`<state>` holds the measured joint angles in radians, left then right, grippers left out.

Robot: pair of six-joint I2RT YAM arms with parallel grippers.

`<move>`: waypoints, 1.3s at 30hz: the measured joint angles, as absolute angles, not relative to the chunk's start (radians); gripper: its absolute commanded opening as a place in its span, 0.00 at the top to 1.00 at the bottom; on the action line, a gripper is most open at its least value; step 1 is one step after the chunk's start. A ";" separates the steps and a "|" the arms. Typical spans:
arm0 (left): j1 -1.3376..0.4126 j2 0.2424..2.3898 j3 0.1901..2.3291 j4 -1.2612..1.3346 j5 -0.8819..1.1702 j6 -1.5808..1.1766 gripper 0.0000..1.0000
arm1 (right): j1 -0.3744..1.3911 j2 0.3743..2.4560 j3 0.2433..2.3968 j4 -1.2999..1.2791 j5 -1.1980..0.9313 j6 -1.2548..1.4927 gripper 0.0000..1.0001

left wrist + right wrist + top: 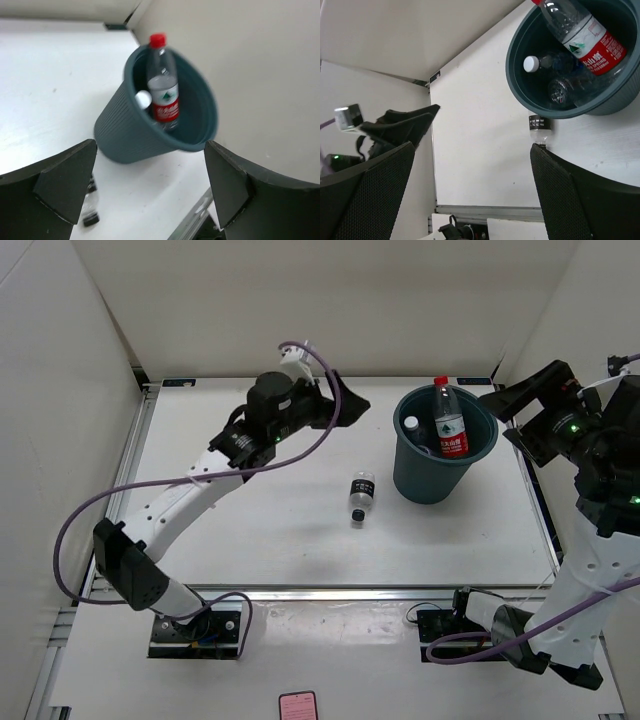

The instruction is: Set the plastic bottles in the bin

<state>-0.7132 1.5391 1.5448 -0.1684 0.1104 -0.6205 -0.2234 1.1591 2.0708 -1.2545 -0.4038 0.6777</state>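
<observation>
One black-capped bottle (361, 496) lies on the surface (250, 530), cap toward my arms' bases; the red-capped bottle (449, 425) leans cap-up in the bin (430, 478). My left end effector (352, 405) and right end effector (503, 415) both gape.

Bright Light, One Fuzzy Picture

Soft white light fills every view, and shadows are faint. From the left wrist, the bin (125, 135) looks smeared and the table (45, 85) glows almost too white. The top and right wrist views look sharp.

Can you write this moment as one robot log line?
bin: red-capped bottle inside | black-capped bottle: on table | left jaws: open | right jaws: open
</observation>
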 measured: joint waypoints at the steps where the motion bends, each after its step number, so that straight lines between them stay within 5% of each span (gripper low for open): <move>1: -0.708 1.516 1.500 -0.155 0.101 -0.618 0.00 | -0.223 1.156 2.064 -1.254 -0.407 0.678 0.00; 12: -0.748 1.975 1.447 -0.211 0.176 -0.594 0.00 | -0.223 1.139 2.061 -1.256 -0.431 0.678 0.00; 20: -0.750 2.046 1.492 -0.241 0.201 -0.586 0.00 | -0.223 1.131 2.111 -1.258 -0.447 0.665 0.00; 27: -0.750 2.163 1.582 -0.229 0.333 -0.587 0.29 | -0.223 1.128 2.116 -1.266 -0.448 0.649 0.00; 33: -0.744 2.193 1.575 -0.225 0.434 -0.602 0.32 | -0.223 1.155 2.132 -1.270 -0.454 0.647 0.00; 39: -0.725 2.155 1.543 -0.261 0.458 -0.581 0.50 | -0.223 1.182 2.129 -1.269 -0.473 0.649 0.00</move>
